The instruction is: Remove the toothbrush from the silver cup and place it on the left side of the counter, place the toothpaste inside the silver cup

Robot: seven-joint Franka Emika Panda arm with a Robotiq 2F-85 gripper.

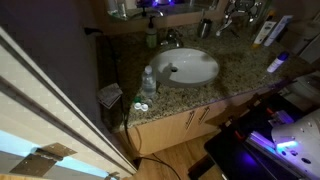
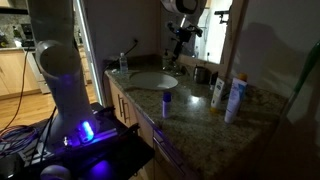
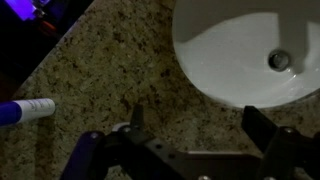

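Hovering high over the counter, the gripper hangs with jaws spread wide and nothing between them. Its dark fingers frame bare speckled granite just beside the white oval sink. The toothpaste, a slim white tube with a blue end, sits at the left edge of the wrist view, well outside the fingers. Its long axis runs across the picture, roughly in line with the jaw opening. In an exterior view the toothpaste seems to stand upright near the counter's front edge. What appears to be the cup, small and cylindrical, stands near the faucet beyond the sink, well apart from the gripper. The toothbrush is too small to make out. Either reach probably calls for a sideways shift, then a descent.
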